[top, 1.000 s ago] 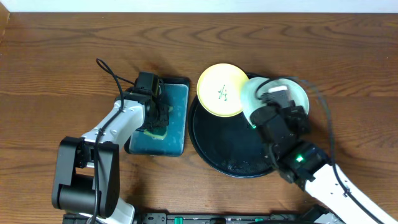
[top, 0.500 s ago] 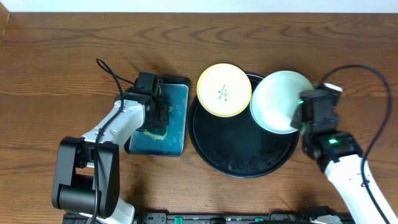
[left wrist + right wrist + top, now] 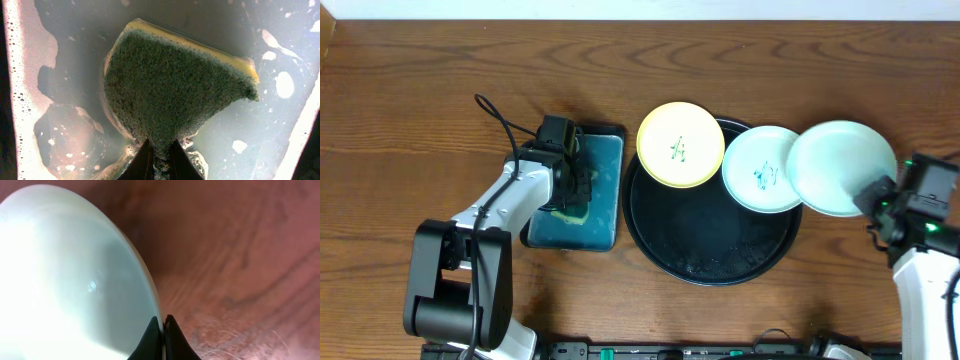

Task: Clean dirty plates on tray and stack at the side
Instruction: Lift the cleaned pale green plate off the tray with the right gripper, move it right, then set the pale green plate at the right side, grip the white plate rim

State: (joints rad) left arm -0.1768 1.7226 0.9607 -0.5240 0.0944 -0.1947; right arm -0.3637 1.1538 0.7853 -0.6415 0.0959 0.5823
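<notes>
Pale mint, with no scribble I can see on it: that is the clean plate (image 3: 840, 165) my right gripper (image 3: 162, 330) has pinched by the rim, jaws closed thin on its edge. It hangs off the right side of the black tray (image 3: 690, 235), mostly over bare wood. Seen from above, its left edge overlaps the tray's rim and the neighbouring plate.

I judge this to be the stacking step, since this plate reads as wiped and is meant to start the pile. The next move calls for bringing it fully clear to the right of the tray. Then I level it, lower it flat onto the table (image 3: 420, 90), and only then let the jaws part. Released tilted, it may rock or slide.

Two plates remain to be cleaned. The mint-blue plate (image 3: 763, 168) with a blue scribble lies at the tray's upper right, and the yellow plate (image 3: 680, 143) with green marks laps over the tray's top rim.

My left gripper (image 3: 159, 150) is clamped on the sponge (image 3: 175, 95), which sits in soapy water in the teal tray (image 3: 605, 160) just left of the black tray. Closest in the way is the scribbled mint-blue plate — I should not clip it as I lower.
</notes>
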